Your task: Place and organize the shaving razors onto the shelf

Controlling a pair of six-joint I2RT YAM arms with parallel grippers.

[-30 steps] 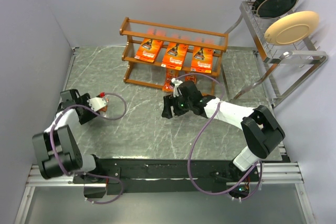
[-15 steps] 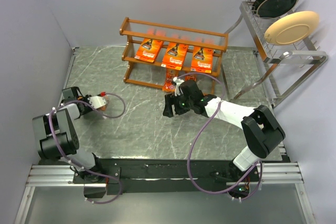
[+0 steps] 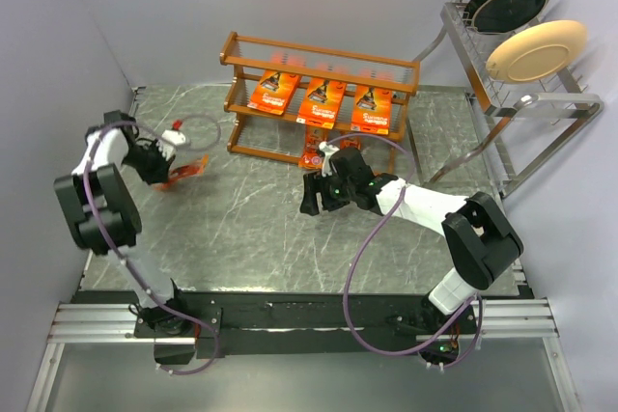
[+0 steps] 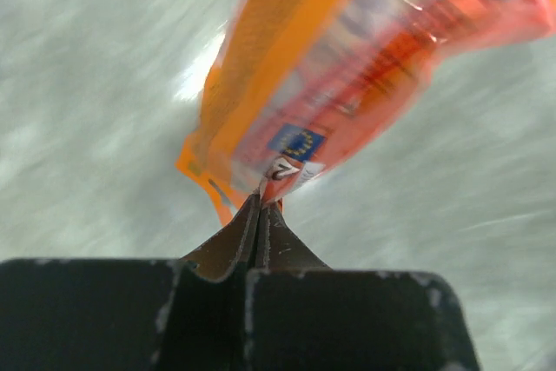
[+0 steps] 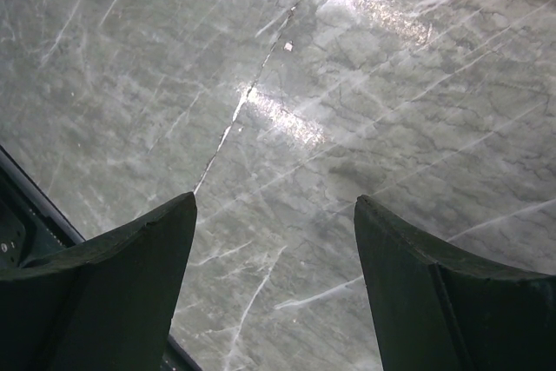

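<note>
Your L gripper (image 4: 263,208) has just closed. A sec ago its jaws stood wide over the small blister pack (image 3: 188,169) lying on the table (image 3: 251,238) near the left edge. Now they're pinched on one corner of it, w/ no gap btwn the tips in the wrist view. The pack is up off the table, hanging tilted from the tips, and it sits nearer the back-left corner than where it lay. The wrist view is smeared, so the arm is prob. mid-swing, though that's only my read.

For the task, the pick looks done and the pack has yet to reach the shelf. The shelf (image 3: 323,53) stands at the back edge, approx. centre. Three large cards (image 3: 323,98) already lie side by side on its middle tier. Other small packs (image 3: 314,153) sit lower down, partly hidden, so I can't count them. W/ only a corner held, the pack could swing or slip, so you'd do well to go easy.

The L arm (image 3: 97,209) rises from the near-left corner along the left edge, folded at the elbow, w/ the wrist turned right toward the shelf. Your R gripper (image 5: 274,206) hasn't moved: jaws wide apart, nothing btwn them, over bare table just in front of the shelf. The R arm (image 3: 425,207) is stretched diagonally from the near-right corner.
</note>
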